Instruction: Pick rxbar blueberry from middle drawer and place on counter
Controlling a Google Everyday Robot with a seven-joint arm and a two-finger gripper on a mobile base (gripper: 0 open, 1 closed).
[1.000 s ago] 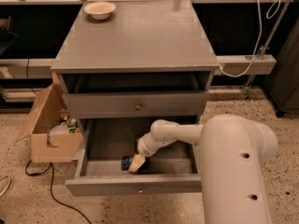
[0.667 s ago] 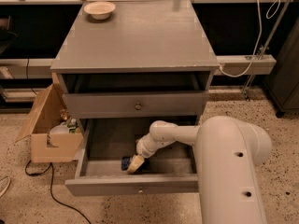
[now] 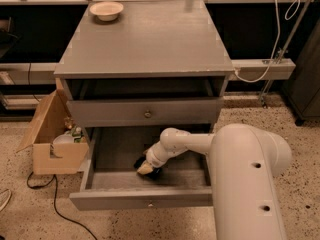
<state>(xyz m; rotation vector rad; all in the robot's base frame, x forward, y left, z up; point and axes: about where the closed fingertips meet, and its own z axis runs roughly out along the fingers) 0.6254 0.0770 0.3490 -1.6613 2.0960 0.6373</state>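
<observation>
Access explains the pose: the wide grey wooden middle drawer (image 3: 110,200) stands pulled out so the tan-tipped gripper (image 3: 145,168) can angle down onto the small dark navy rxbar blueberry (image 3: 139,161) on its floor. Whether the gripper has hold of the bar I cannot tell. The broad matte grey counter (image 3: 150,39) above is where it must go.

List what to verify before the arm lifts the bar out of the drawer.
1. Middle drawer pulled out far enough: ok.
2. Gripper down inside the drawer at the rxbar blueberry: ok.
3. Hold on the bar secure: cannot tell.
4. Lift path clear of the shut drawer front above: cannot tell; the gripper sits close beneath it.
5. Landing spot on the counter: ok; the bowl takes only the far left corner.
</observation>
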